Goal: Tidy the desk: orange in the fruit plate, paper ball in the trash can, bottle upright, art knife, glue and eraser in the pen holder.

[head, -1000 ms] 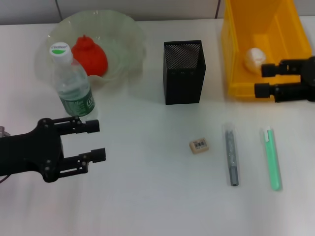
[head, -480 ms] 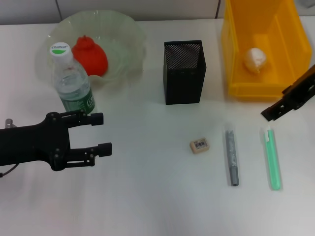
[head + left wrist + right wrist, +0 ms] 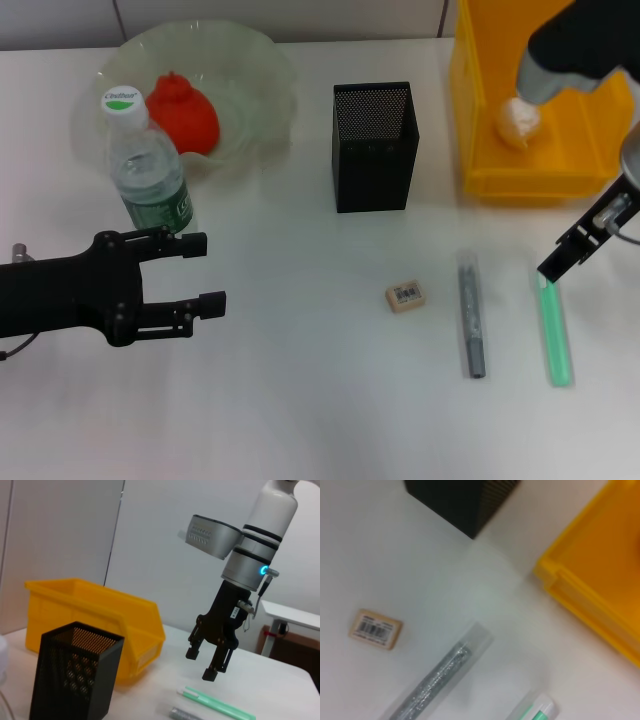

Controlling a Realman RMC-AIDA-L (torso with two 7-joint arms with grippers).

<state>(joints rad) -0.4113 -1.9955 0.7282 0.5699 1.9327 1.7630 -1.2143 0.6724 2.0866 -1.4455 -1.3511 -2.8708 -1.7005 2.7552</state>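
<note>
Mint-green and lying free at the lower right of the head view, the glue (image 3: 553,330) is the thing the right claw (image 3: 211,663) hangs over, just above its white-capped end, fingers apart and pointing down, as the left wrist view shows. Judging by how things lie, three steps are done: the orange (image 3: 182,112) sits in the fruit plate (image 3: 258,60) at upper left, the bottle (image 3: 150,170) stands upright just in front of it, and the paper ball (image 3: 519,121) rests inside the trash can (image 3: 478,120) at upper right. Left on the surface (image 3: 320,400) are the glue, the grey rod (image 3: 471,320) beside it and the eraser (image 3: 405,296), all below the pen holder (image 3: 373,146). Next, likely, comes a descent astride the glue and a squeeze. The left claw (image 3: 192,272) idles at lower left, fingers apart.
</note>
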